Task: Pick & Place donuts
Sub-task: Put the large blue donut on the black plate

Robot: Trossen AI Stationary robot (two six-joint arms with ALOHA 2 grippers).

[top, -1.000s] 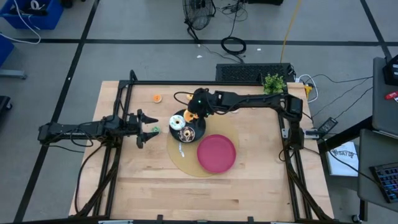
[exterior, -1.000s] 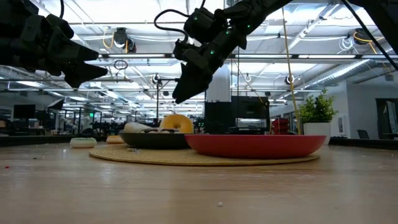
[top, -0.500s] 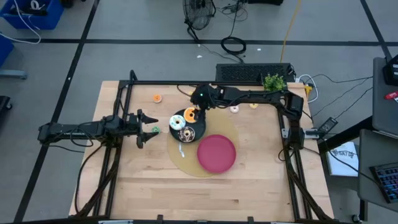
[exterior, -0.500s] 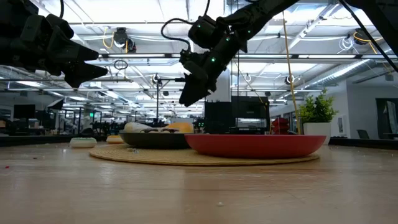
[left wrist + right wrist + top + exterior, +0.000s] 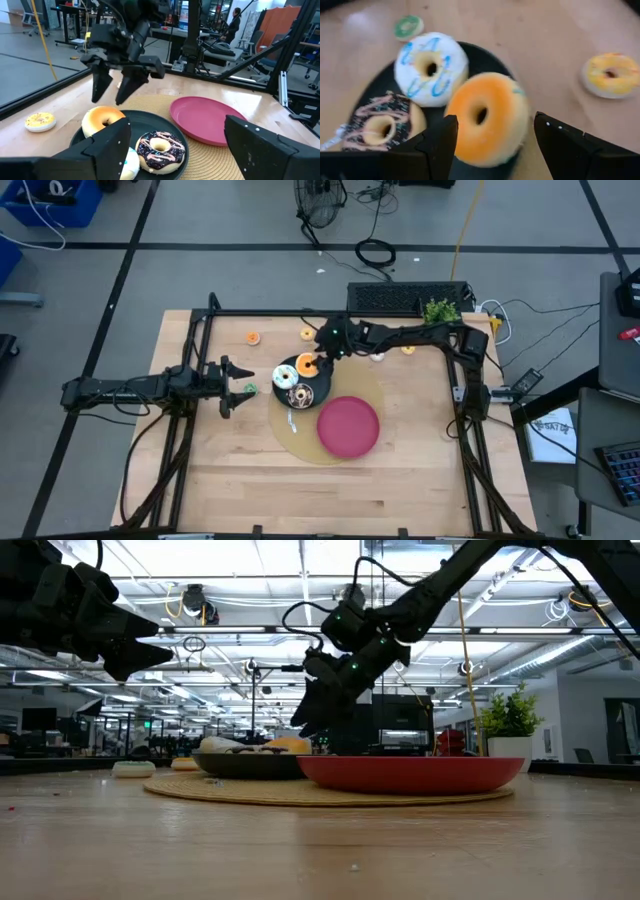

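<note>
Right now the right gripper hangs above the far rim of the black plate, its two fingers spread apart and holding nothing; in its own wrist view the orange donut sits just below and between them, free of both. That orange donut rests on the plate's far side, partly over the rim. Beside it on the same plate lie a white donut with blue icing lines and a brown donut with pale drizzle, the three packed close and touching. The black plate stands on a round woven mat near the middle of the tabletop, and a red plate with nothing on it sits on the same mat, toward the near right side and just beside the black one.

The left gripper waits near the tabletop's left edge, fingers open and empty, with a small green donut lying on the wood between its tips. Other donuts lie loose along the far edge: an orange one toward the far left, a yellow-orange one just behind the right gripper, a pale one and a yellow one under the right arm. A small potted plant stands at the far right corner
</note>
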